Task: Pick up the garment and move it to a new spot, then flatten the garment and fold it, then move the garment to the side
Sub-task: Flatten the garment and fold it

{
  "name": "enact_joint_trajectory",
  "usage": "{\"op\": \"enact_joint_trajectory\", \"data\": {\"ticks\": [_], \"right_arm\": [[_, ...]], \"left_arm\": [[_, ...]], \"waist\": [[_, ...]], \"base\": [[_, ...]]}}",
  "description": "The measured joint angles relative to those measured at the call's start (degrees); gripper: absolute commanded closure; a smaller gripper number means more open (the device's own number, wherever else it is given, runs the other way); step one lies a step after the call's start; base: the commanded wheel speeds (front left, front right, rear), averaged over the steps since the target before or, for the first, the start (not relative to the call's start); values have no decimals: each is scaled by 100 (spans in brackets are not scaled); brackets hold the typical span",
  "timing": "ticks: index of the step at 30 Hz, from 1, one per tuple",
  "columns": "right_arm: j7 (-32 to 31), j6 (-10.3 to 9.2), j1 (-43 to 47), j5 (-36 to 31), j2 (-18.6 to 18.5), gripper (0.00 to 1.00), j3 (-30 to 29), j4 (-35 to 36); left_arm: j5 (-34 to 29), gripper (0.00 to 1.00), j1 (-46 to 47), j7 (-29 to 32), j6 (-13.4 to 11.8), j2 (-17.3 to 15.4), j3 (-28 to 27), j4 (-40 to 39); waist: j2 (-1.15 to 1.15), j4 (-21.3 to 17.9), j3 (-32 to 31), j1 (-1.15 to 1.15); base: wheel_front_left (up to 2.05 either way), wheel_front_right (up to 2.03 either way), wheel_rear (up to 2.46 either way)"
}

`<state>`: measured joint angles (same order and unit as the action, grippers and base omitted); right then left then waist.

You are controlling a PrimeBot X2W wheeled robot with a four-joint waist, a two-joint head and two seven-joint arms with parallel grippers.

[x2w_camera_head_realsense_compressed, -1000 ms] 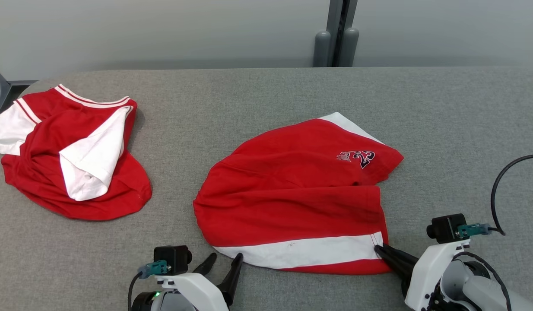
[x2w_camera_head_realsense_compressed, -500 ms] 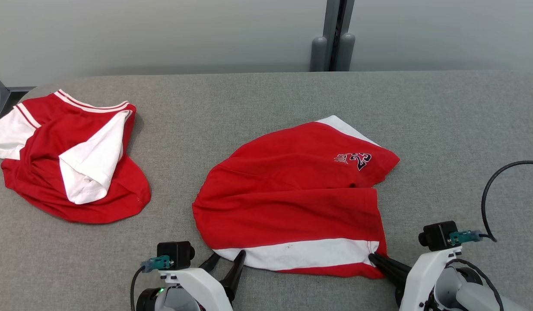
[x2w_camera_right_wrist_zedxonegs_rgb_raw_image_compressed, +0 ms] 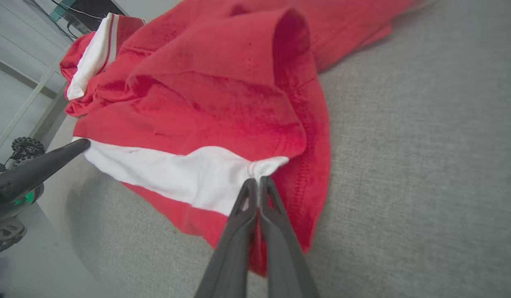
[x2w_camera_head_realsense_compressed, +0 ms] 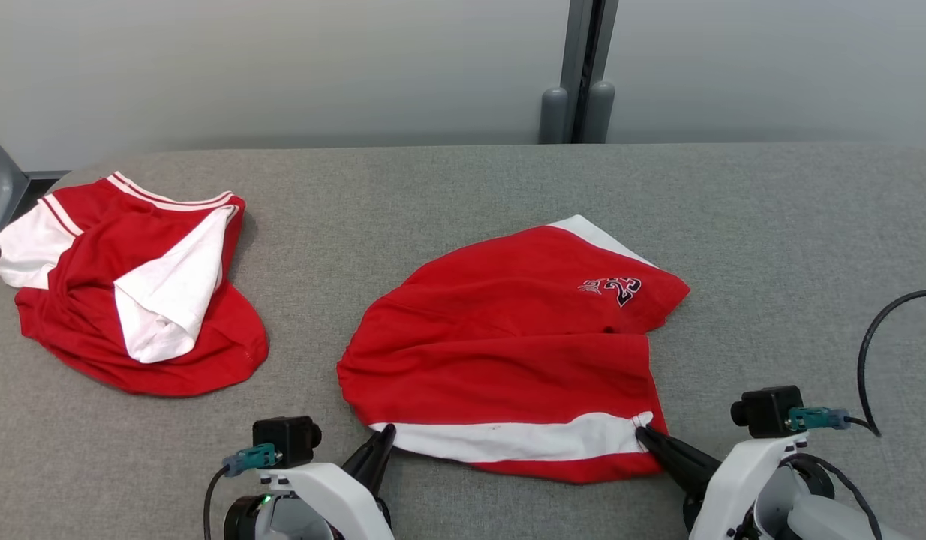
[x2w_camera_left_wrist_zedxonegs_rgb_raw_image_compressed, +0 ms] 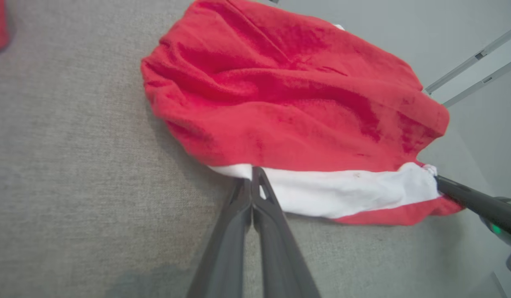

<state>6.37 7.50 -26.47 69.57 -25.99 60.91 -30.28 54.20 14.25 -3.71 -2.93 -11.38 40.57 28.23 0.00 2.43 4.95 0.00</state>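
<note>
My left gripper [x2w_camera_head_realsense_compressed: 386, 435] is clamped on the white stripe [x2w_camera_head_realsense_compressed: 508, 440] of the red shorts [x2w_camera_head_realsense_compressed: 508, 352], at the end nearer the crumpled red-and-white garment [x2w_camera_head_realsense_compressed: 133, 300]. My right gripper [x2w_camera_head_realsense_compressed: 643, 433] pinches the stripe's farther end. The shorts lie rumpled, well to that garment's right. Holding both ends should lift them spread, not bunched.

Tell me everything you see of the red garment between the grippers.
The red garment is soft, fleecy-looking cloth with a white band along its near side and a dark number print at its far right. It lies rumpled on the grey table; the left gripper and right gripper pinch the band's ends.
</note>
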Motion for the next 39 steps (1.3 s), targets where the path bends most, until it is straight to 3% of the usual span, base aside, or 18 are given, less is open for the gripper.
{"op": "enact_joint_trajectory", "data": {"ticks": [9,14,20,26,31,39], "right_arm": [[619,0,-5,-73,-293,100,-58,548],[790,0,271,-166,-520,100,-248,1056],[837,0,538,-488,-750,100,-955,1696],[838,0,722,-985,-646,100,-1717,2309],[838,0,593,-1334,-583,100,-1946,2482],[716,0,-658,-1458,-563,100,-1682,2347]], "left_arm": [[-52,100,-250,-29,-229,-364,-68,-914],[-38,100,-634,54,-510,-675,-109,-1801],[-14,100,-853,242,-791,-958,-183,-2724],[-24,100,-758,515,-949,-1206,-271,-3158],[-75,100,-194,976,-889,-1483,-297,-3218],[412,100,1274,1848,-315,-1514,-594,-2520]], "waist": [[0,-47,-178,0],[0,-120,-301,0],[0,-211,-376,0],[0,-304,-351,0],[0,-358,-174,0],[0,-438,436,0]], "base": [[0,0,0],[0,0,0],[0,0,0],[0,0,0],[0,0,0],[0,0,0]]}}
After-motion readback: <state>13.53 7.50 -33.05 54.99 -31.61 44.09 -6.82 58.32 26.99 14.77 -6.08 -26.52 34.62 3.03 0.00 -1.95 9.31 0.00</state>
